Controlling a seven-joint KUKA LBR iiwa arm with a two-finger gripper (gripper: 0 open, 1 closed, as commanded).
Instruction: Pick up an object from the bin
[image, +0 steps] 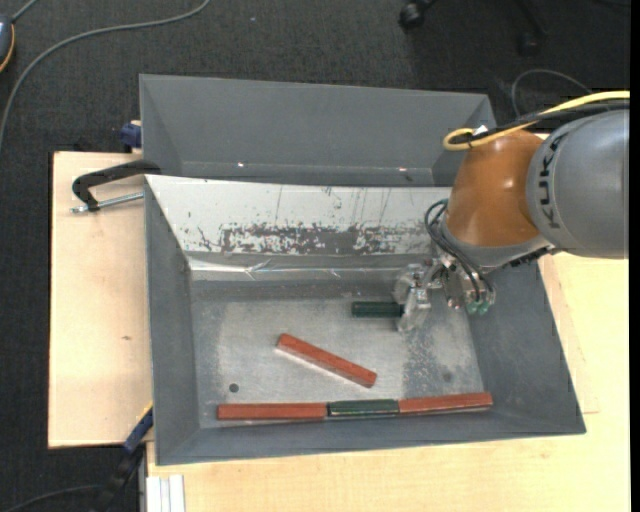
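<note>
Toward the bin's (168, 330) back right, the hand (410, 306) is seen at the right end of a short dark green bar (374, 310); whether spread or pinching cannot be told.

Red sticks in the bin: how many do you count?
3: diagonal red stick mid-floor, left red stick and right red stick along the front wall. The arm could hide more beneath it.
</note>
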